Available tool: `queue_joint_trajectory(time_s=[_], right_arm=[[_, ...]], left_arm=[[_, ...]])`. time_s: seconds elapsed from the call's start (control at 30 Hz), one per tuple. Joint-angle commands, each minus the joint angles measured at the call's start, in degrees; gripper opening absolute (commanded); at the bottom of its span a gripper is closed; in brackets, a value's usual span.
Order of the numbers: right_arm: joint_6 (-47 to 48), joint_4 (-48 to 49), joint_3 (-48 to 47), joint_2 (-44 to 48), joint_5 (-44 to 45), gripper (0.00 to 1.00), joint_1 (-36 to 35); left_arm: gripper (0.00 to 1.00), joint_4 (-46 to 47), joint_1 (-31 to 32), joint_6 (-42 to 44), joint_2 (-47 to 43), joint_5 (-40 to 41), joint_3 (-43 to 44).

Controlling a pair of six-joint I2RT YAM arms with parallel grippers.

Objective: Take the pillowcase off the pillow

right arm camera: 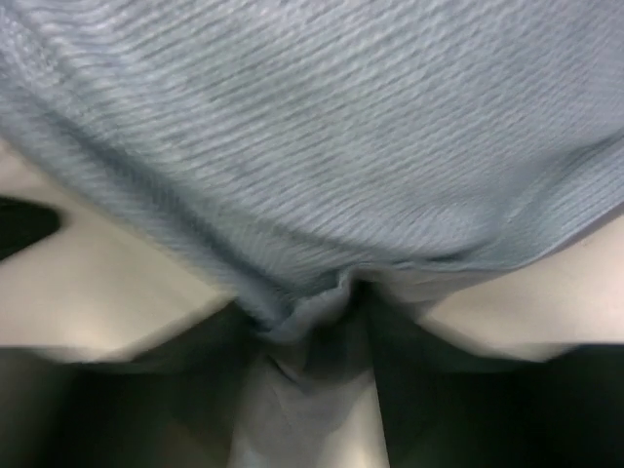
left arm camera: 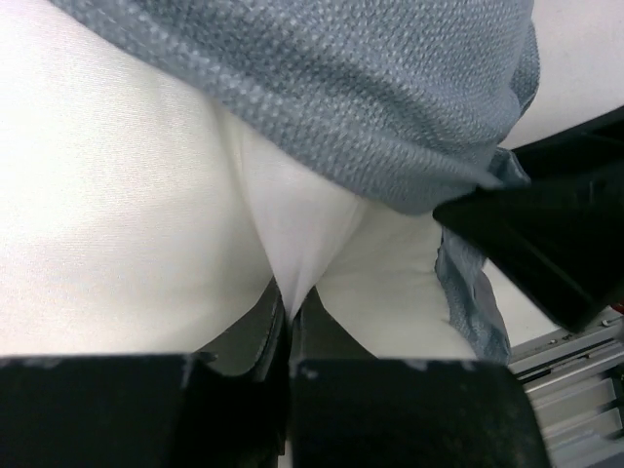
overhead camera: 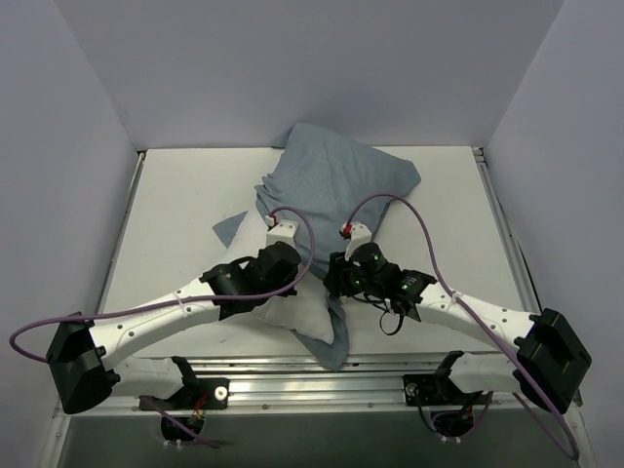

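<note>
The grey-blue pillowcase lies bunched at the table's middle and far side, covering most of the pillow. The white pillow sticks out of it at the near side, between the two arms. My left gripper is shut on a pinched fold of the white pillow, with the pillowcase edge just beyond. My right gripper is closing on a bunched fold of the pillowcase, which fills the right wrist view. A strip of pillowcase hangs toward the near edge.
The white table is enclosed by pale walls at the left, right and far sides. A metal rail runs along the near edge by the arm bases. Purple cables loop over both arms.
</note>
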State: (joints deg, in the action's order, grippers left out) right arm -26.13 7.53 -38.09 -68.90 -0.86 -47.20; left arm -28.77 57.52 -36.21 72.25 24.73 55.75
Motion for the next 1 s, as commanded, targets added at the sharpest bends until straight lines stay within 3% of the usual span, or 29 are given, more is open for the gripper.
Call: queue_joint_trajectory(time_s=[0.0, 0.1, 0.4, 0.6, 0.77, 0.9, 0.93, 0.97], right_arm=[[1.6, 2.6, -0.9, -2.5, 4.4, 0.24, 2.4], [2.7, 2.1, -3.4, -4.7, 6.7, 0.00, 5.4], [-2.3, -0.8, -13.6, -13.3, 3.1, 0.00, 27.5], [-4.4, -0.3, -18.9, -19.8, 7.3, 0.00, 36.2], [-4.2, 0.1, -20.7, -22.4, 9.0, 0.00, 39.2], [-1.3, 2.8, -19.8, -20.0, 1.9, 0.00, 38.1], [-0.5, 2.5, -19.7, -19.5, -0.5, 0.00, 37.0], [-0.2, 2.1, -19.7, -18.4, -1.4, 0.00, 36.6]], left_arm=[[0.02, -6.0, -1.5, 1.2, -3.9, -1.8, 3.1], [0.02, -9.4, -3.5, 1.9, -7.1, -4.9, 4.4], [0.02, -19.8, -9.2, 1.5, -21.8, -19.3, 6.3], [0.02, -29.7, -10.1, -1.4, -30.8, -17.0, 9.3], [0.02, -31.8, -10.1, -2.1, -37.0, -18.3, 9.6], [0.02, -25.5, -10.1, -2.0, -36.0, -24.4, 4.6], [0.03, -23.3, -10.1, -2.3, -34.3, -29.7, 1.8], [0.08, -21.2, -10.1, -2.5, -33.2, -32.3, 0.5]])
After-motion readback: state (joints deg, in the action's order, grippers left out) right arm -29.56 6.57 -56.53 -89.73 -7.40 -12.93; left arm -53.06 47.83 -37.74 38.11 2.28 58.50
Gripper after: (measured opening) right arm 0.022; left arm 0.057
